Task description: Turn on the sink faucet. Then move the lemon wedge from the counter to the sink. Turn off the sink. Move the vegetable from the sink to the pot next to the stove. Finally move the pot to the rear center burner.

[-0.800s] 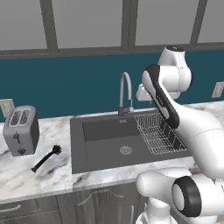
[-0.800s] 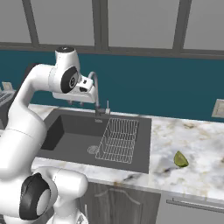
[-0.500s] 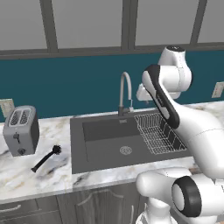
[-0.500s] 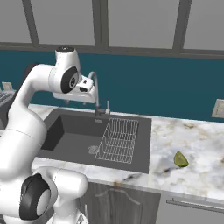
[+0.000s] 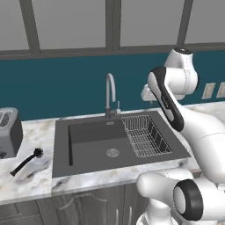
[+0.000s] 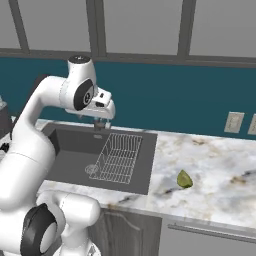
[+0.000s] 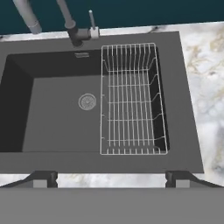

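The sink faucet (image 5: 110, 93) stands upright behind the dark sink (image 5: 88, 145), its small lever handle (image 7: 92, 21) raised beside the base. No water is visible. My gripper (image 7: 111, 179) hangs high over the sink, looking down at the drain (image 7: 87, 101) and the wire rack (image 7: 131, 100). Its jaws stand wide open with nothing between them. The yellow-green lemon wedge (image 6: 184, 179) lies on the marble counter (image 6: 220, 160), to the right of the sink. The vegetable, pot and stove are out of view.
A black dish brush (image 5: 26, 161) and a grey toaster (image 5: 6, 132) sit on the counter left of the sink. Wall outlets (image 6: 232, 122) are on the teal backsplash at the right. Cabinets run above the backsplash.
The whole scene has slid a little to the left in both base views, so the camera has moved right. The arm keeps its pose and the gripper stays open.
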